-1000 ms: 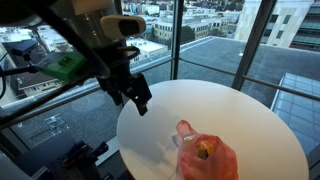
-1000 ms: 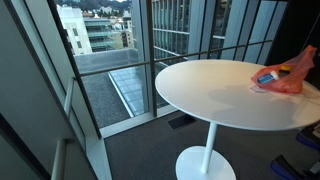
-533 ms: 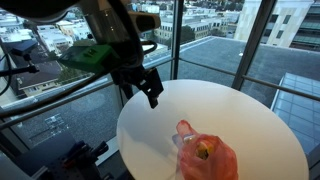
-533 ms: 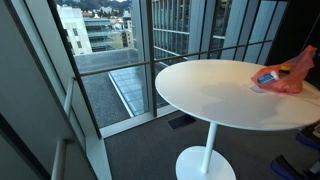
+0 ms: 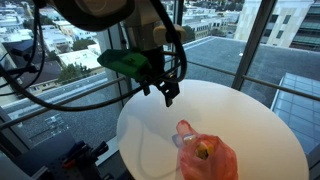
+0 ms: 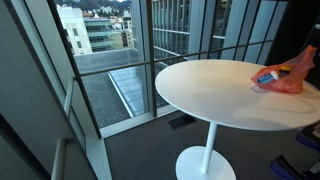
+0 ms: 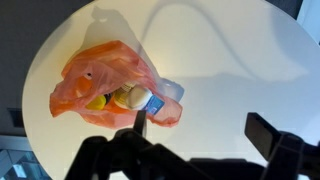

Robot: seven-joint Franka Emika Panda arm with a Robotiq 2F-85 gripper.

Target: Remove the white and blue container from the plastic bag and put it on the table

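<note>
An orange plastic bag (image 5: 206, 156) lies on the round white table (image 5: 250, 115); it also shows in an exterior view (image 6: 281, 76) and in the wrist view (image 7: 100, 75). The white and blue container (image 7: 143, 99) lies inside the bag at its open mouth, with a yellow item (image 7: 97, 102) beside it. My gripper (image 5: 168, 96) hangs high above the table, near the bag. In the wrist view the gripper (image 7: 203, 130) is open and empty, with one finger just below the bag's mouth. The gripper is out of view in the exterior view that shows the table's foot.
The table stands on a single pedestal (image 6: 207, 150) next to floor-to-ceiling windows (image 6: 110, 60). A railing (image 5: 60, 100) runs behind the table. Bare tabletop lies to the right of the bag in the wrist view (image 7: 230, 60).
My arm has swung to the right, from beside the table's edge to over the table and closer to the bag. The bag has not moved.
</note>
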